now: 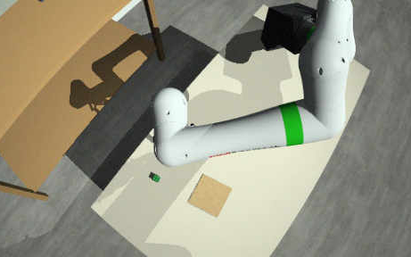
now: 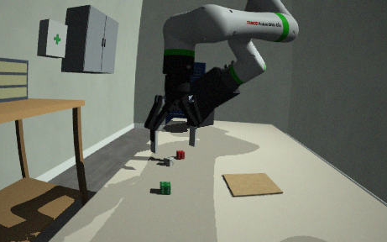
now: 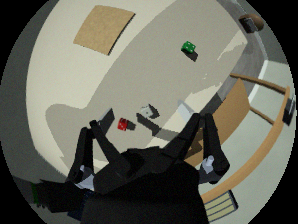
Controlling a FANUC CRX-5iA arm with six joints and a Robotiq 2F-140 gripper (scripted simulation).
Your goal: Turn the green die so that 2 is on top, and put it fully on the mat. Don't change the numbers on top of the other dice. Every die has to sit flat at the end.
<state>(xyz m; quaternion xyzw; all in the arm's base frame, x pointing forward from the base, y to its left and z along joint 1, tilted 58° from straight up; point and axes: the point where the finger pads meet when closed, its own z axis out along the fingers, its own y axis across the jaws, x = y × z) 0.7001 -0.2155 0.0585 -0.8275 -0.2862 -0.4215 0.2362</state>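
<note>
Exterior view gives you three dice on the pale tabletop: one green die [image 2: 165, 187] nearest, alone, left of the tan mat [image 2: 252, 184] and off it; one grey die [image 2: 169, 161] and one red die [image 2: 180, 155] farther back. Your gripper [image 2: 174, 144] hangs above those two, jaws spread fully, holding nothing. One wooden table [image 2: 28, 107] stands at left.

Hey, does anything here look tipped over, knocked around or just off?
Nothing stands out. The green die, grey die and red die all look flat on the tabletop, apart from each other and off the mat. The gripper hangs open above them, holding nothing.
</note>
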